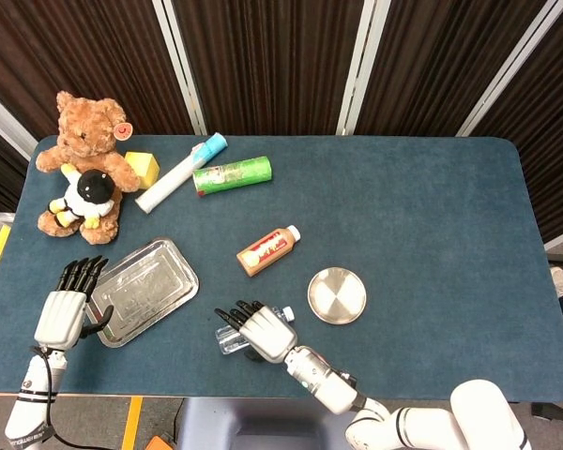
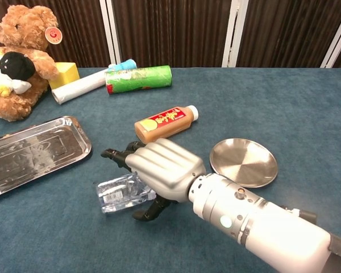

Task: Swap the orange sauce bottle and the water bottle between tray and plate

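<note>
Near the table's front edge your right hand (image 2: 159, 170) is open over the water bottle (image 2: 120, 193); slick plastic could slip short of the tray (image 2: 40, 151).

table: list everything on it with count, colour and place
water bottle: 1, clear, lying near front edge, under right hand
sauce bottle: 1, orange, lying mid-table
plate: 1, silver, right of water bottle, bare
tray: 1, silver, front left, bare
can: 1, green, lying at back
tube: 1, white with blue end, left of can
block: 1, yellow, by bear
bear: 1, brown, back left
small plush: 1, black and white, against bear
left hand: at tray's left edge, holds nothing
right hand: open over water bottle
</note>
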